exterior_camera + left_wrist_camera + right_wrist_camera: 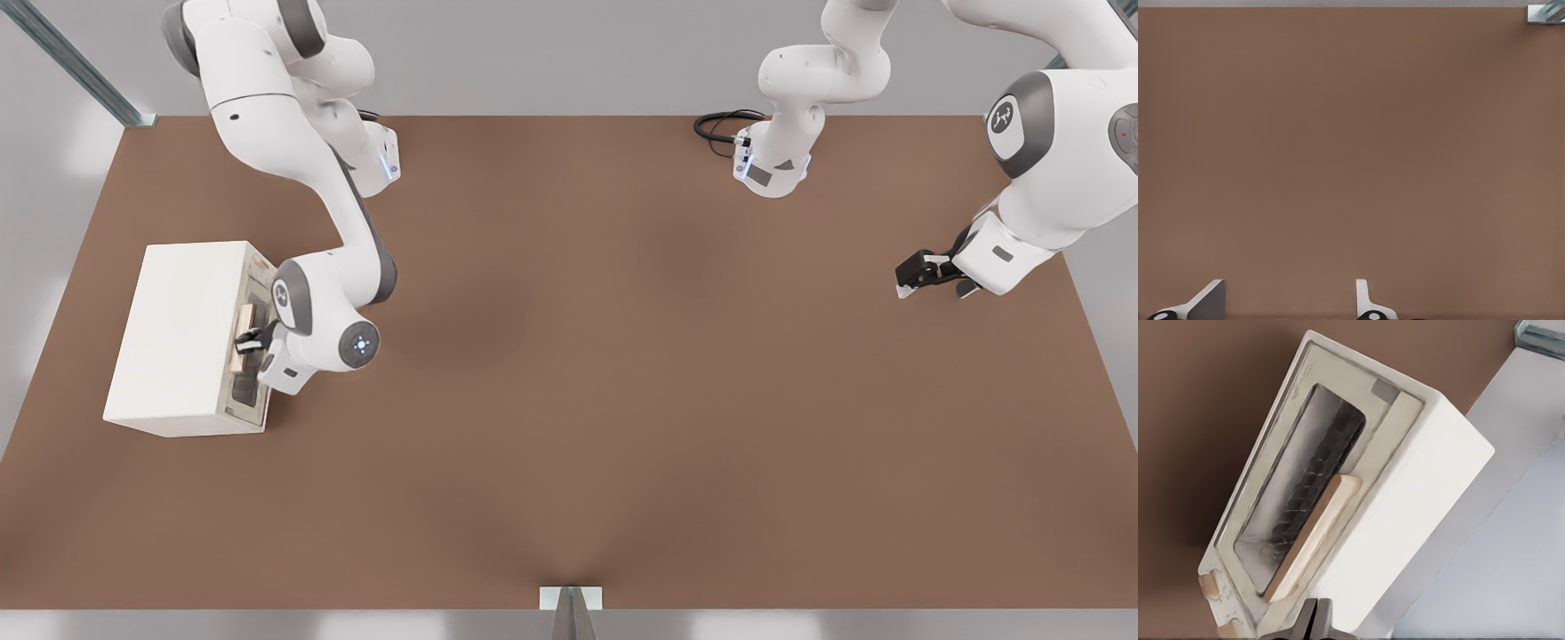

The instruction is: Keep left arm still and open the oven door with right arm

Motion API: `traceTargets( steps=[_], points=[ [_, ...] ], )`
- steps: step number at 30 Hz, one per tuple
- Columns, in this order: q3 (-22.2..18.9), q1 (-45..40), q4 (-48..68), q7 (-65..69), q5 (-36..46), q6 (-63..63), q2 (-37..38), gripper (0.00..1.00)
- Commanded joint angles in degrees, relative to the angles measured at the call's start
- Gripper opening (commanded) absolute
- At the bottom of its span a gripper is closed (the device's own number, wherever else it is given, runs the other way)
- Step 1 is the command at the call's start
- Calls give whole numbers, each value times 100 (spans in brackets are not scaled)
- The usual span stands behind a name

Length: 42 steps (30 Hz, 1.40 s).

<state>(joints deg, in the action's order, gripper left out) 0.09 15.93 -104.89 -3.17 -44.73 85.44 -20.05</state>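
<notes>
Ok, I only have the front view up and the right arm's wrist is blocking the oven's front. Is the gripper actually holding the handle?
Observer: No. In the right wrist view the gripper has its fingers pressed together with nothing between them, close beside one end of the tan handle.
Operator: Is the door open at all?
Observer: It looks shut. The oven door appears to lie flush in its cream frame.
Operator: Anything else on that front?
Observer: Two tan knobs sit at one end of the front panel, past the handle.
</notes>
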Motion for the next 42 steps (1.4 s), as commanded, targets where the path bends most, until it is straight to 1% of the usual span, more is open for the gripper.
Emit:
traceTargets(
  steps=[1,4,11,15,25,32,34,36,38,39,40,41,42],
  points=[
    [-9,-64,-400,-1380,-150,526,142,0],
    [-132,-134,-471,-1362,-299,737,177,0],
    [-194,-213,-743,-1388,-387,948,150,0],
    [-352,-213,-770,-1380,-527,1063,142,0],
    [-370,-222,-928,-1397,-563,1370,45,0],
    [-379,-187,-954,-1397,-580,1353,62,0],
    [-361,-73,-937,-1590,-536,1300,71,0],
    [-124,59,-893,-1924,-326,1080,89,0],
    [219,68,-726,-2039,17,790,89,0],
    [228,33,-454,-1522,297,676,89,0],
    [193,-90,310,-396,1045,308,71,0],
    [219,-38,1233,-88,1335,-431,-34,0],
    [219,-64,1760,245,1915,-704,-25,0]
  ],
)
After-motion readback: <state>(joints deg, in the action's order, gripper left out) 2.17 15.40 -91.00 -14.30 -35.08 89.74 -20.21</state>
